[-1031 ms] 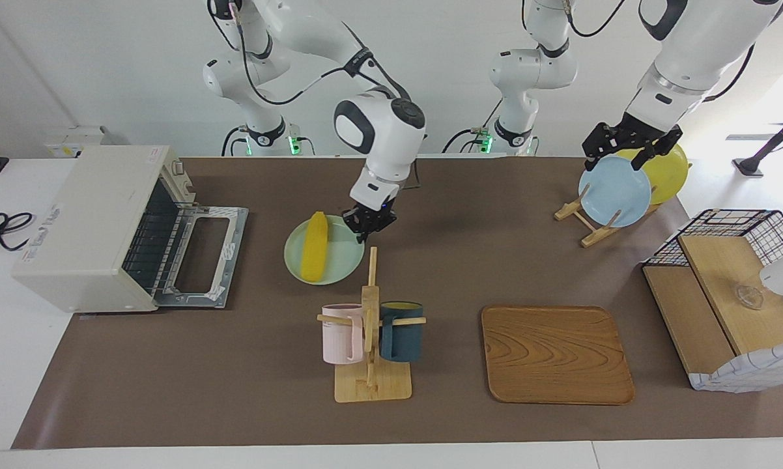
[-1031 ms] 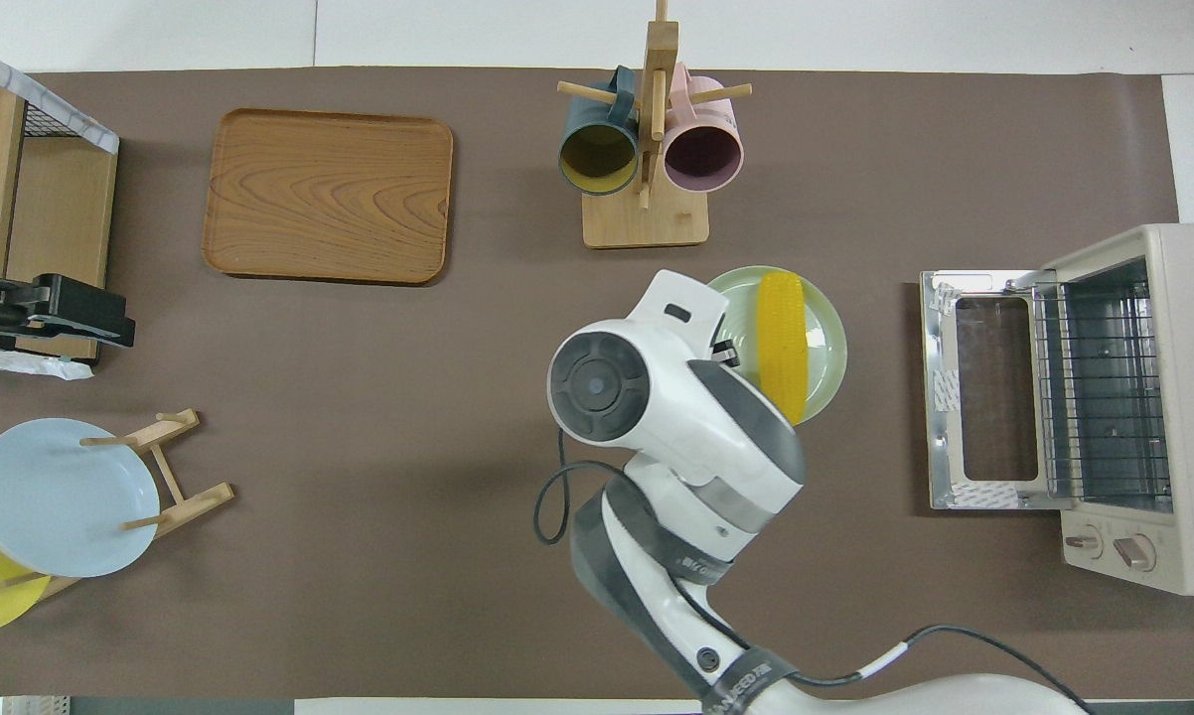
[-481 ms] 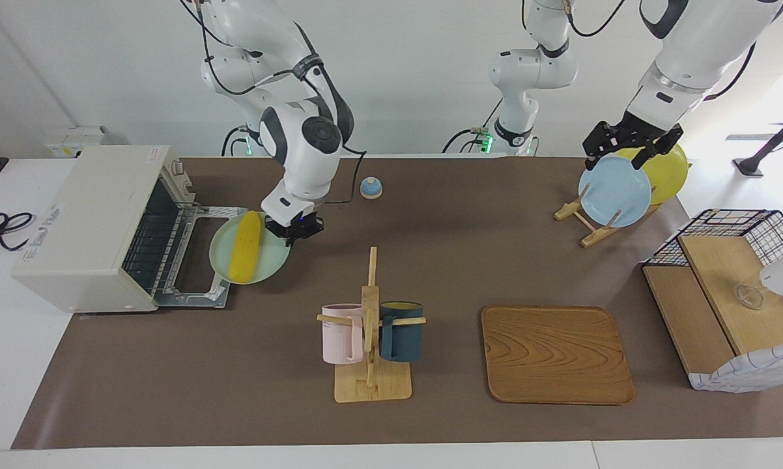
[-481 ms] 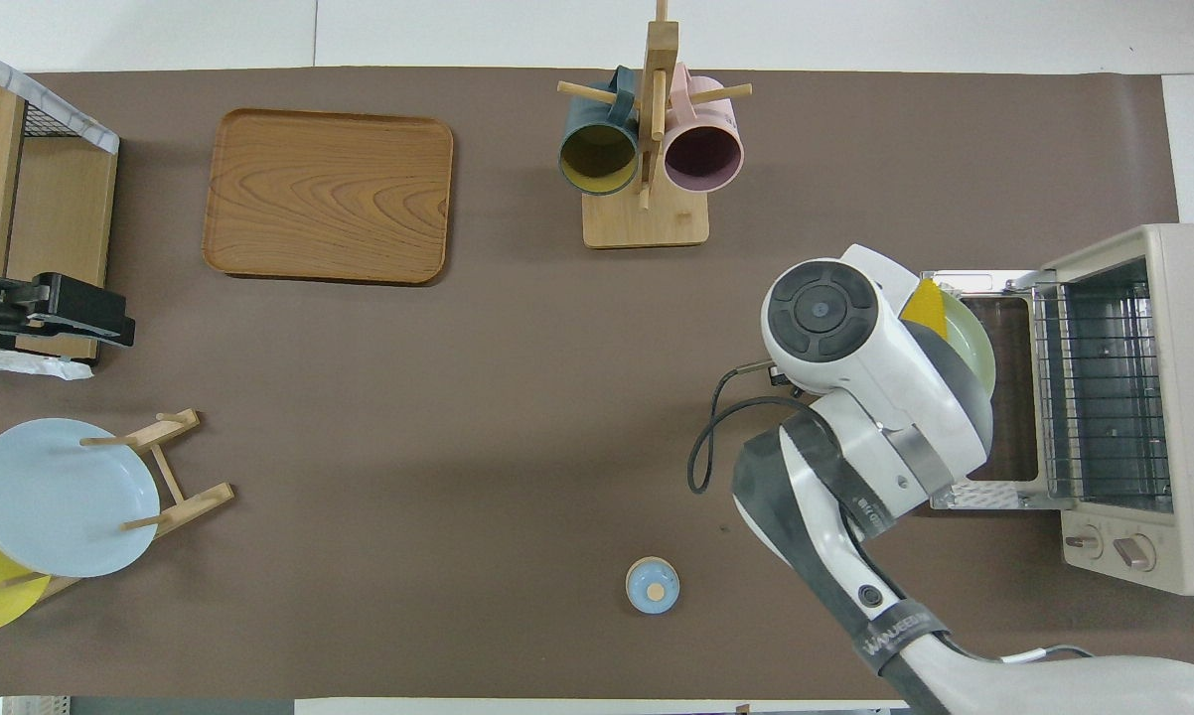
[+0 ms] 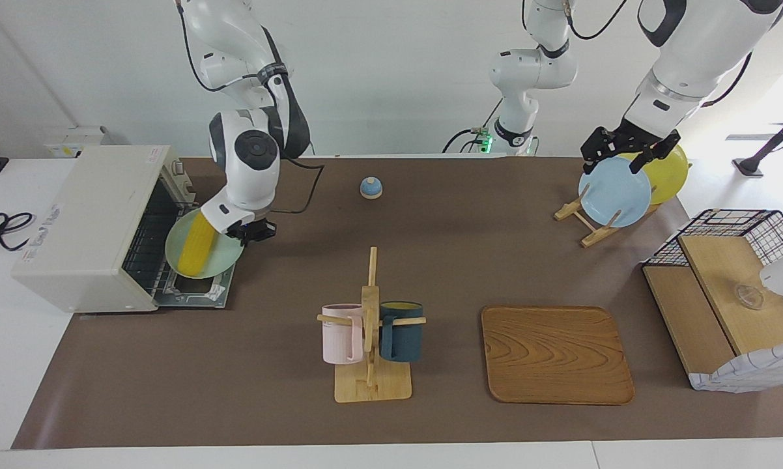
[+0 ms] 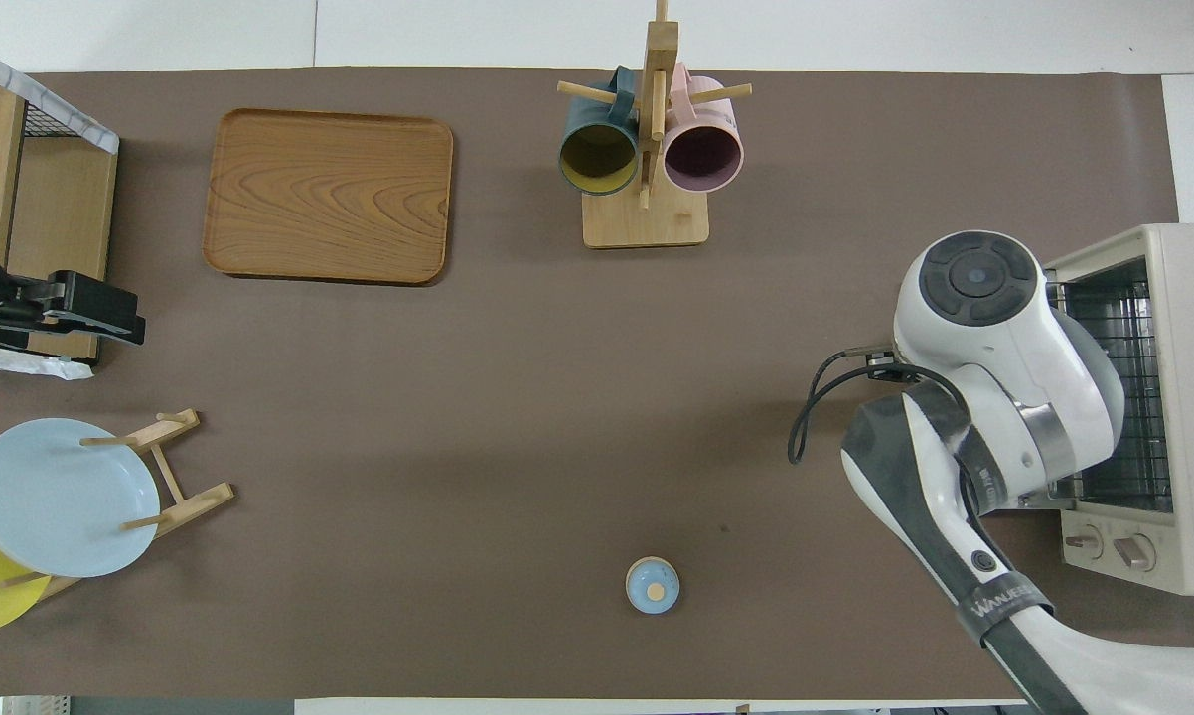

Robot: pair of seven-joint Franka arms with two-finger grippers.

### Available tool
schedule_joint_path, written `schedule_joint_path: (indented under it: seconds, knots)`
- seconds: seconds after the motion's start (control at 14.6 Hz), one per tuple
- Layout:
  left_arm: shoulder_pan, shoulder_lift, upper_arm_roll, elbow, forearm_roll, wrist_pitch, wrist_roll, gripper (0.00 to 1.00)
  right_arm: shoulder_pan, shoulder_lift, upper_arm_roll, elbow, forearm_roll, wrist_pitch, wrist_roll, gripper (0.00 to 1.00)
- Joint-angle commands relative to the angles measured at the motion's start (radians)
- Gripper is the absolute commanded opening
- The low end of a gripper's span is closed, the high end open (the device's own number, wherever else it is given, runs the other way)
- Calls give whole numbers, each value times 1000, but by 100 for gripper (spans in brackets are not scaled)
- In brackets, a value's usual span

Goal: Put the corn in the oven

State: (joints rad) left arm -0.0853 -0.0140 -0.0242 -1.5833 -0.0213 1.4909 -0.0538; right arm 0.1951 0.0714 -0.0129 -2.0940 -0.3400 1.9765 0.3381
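Gripping the rim of a pale green plate (image 5: 225, 259), right gripper (image 5: 251, 232) clamped shut on it, over the lowered door (image 5: 199, 290) of the oven (image 5: 85, 221). Corn (image 5: 197, 244) lying on that plate, tilted toward the open oven mouth, not yet on the wire rack (image 6: 1119, 397). Left gripper (image 5: 628, 146) spread wide, grasping nothing, poised by the edge of the wooden shelf. Hidden from overhead: corn and green plate, under the right arm.
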Motion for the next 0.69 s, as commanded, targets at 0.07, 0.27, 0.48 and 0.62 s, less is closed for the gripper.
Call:
schedule_joint_path:
  seconds: [0.07,0.27,0.48,0.62]
  knots:
    - [9,14,-7,6,-5,6,6,100,-106,-65,13,-47,-14,-21,-125,0]
    - [9,25,-5,38,-3,-12,6,100,-141,-79,14,-98,-14,34,-149,0]
    - [9,14,-2,39,3,-15,6,100,-180,-100,13,-184,-14,143,-155,0]
    - [9,12,-2,34,3,-14,8,100,-221,-101,14,-184,-14,150,-229,0]
